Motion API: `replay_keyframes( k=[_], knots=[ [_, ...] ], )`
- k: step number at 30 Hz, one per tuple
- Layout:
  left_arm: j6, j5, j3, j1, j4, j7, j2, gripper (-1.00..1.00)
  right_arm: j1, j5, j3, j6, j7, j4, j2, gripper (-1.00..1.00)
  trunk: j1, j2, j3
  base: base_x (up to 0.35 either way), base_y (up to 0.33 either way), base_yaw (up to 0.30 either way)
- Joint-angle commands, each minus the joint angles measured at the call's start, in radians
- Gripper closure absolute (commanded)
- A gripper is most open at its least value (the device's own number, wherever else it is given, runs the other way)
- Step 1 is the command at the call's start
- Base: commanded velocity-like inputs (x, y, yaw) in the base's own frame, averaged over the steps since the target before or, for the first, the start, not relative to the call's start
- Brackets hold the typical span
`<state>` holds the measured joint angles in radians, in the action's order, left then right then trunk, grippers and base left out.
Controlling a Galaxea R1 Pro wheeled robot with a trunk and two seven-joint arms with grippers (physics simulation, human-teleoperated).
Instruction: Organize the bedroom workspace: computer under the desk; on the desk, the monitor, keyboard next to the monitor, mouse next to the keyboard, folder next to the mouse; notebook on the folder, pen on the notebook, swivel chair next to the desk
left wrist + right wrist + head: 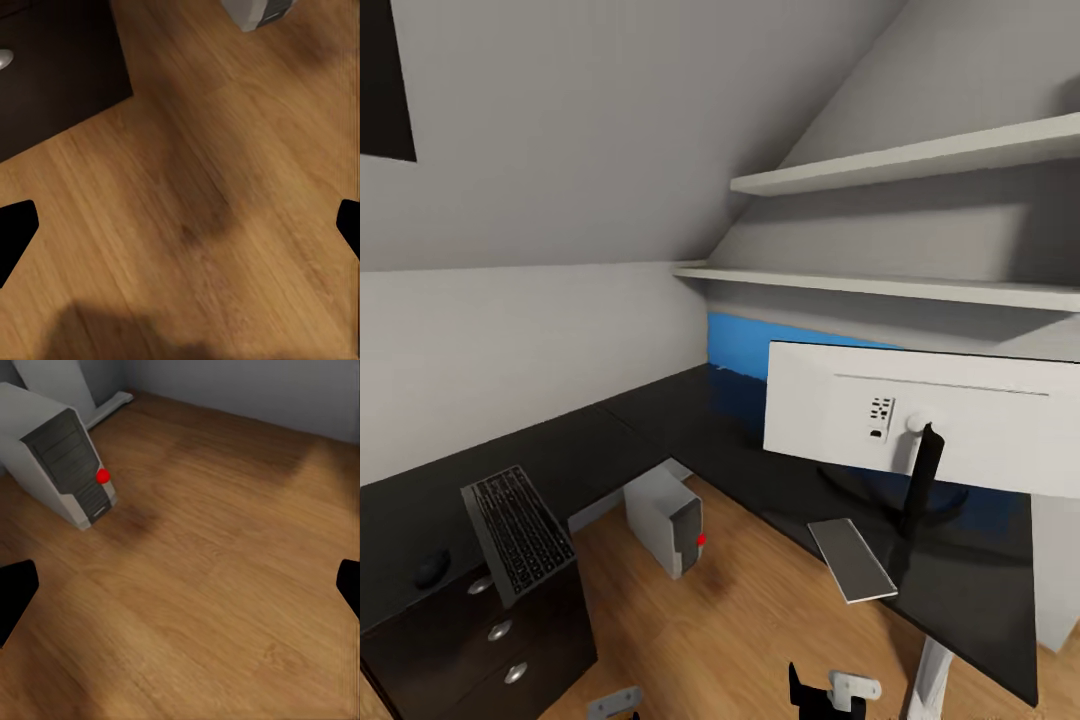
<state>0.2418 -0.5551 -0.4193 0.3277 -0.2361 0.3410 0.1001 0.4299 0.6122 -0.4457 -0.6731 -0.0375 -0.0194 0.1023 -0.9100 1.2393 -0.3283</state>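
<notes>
The monitor (920, 430) stands on the black desk (690, 420) with its white back to me. Behind it, a bright-blue panel runs along the wall, partly hidden. The keyboard (518, 535) lies tilted on the desk's left wing, overhanging the edge, with the dark mouse (432, 568) beside it. The computer (665, 520) (64, 461) sits on the floor under the desk corner. My left gripper (615, 703) (180, 232) and right gripper (838, 690) (180, 592) hang open and empty over the floor. The swivel chair and pen are out of view.
A thin grey flat item (852, 560), perhaps the notebook, lies by the monitor's foot. A dark drawer unit (500, 630) (60, 67) stands under the desk's left wing. Two white wall shelves (920, 160) hang above the desk. A white desk leg (932, 680) is near my right arm.
</notes>
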Motion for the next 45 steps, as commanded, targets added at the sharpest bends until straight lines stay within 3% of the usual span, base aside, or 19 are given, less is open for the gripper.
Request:
replay_keyframes(
  k=[1, 35, 45],
  knots=[
    [0.004, -0.008, -0.009, 0.001, 0.000, 0.006, 0.000, -1.00, 0.001, 0.011, -0.007, -0.003, -0.004, -0.002, 0.001, -1.00, 0.000, 0.001, 0.000, -0.002, 0.005, -0.272],
    [0.004, -0.008, -0.009, 0.001, 0.000, 0.006, 0.000, -1.00, 0.001, 0.011, -0.007, -0.002, -0.002, -0.002, 0.003, -1.00, 0.000, 0.001, 0.012, -0.057, 0.053, -0.284],
    [0.004, -0.005, -0.010, 0.001, -0.001, 0.006, 0.000, -1.00, 0.001, 0.012, -0.008, 0.004, 0.002, -0.002, 0.005, -1.00, 0.000, 0.001, -0.001, 0.000, 0.000, -0.072]
  ],
)
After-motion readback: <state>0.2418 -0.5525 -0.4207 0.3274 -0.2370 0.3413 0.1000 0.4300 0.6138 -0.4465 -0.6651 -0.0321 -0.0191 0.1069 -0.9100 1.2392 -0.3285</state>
